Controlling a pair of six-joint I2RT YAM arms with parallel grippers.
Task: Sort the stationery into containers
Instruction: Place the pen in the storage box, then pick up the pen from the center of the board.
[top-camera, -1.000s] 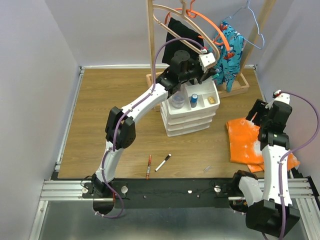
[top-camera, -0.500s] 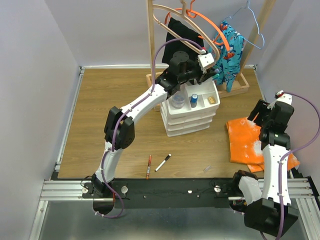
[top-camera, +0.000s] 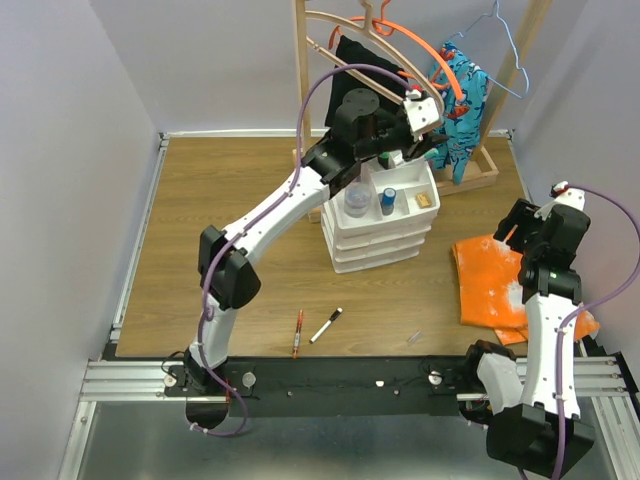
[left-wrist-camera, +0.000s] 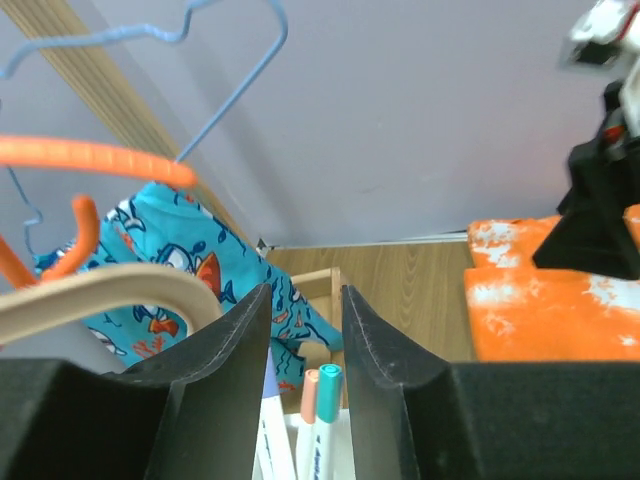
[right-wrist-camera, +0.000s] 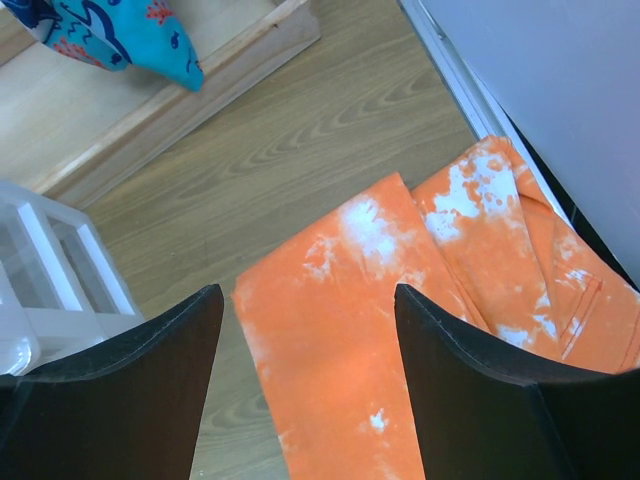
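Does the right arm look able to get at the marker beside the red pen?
Likely yes: right gripper open over the orange cloth, nothing tall between it and the marker, left arm away at the organiser.

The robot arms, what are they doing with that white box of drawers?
They are tidying pens into it. The left gripper is over the white organiser, at its top tray. Its jaws are a little apart and empty, right above a teal-capped pen standing in a compartment. The right gripper hangs open over the orange cloth, holding nothing. A red pen and a black-capped marker lie on the table near the front, not yet sorted.
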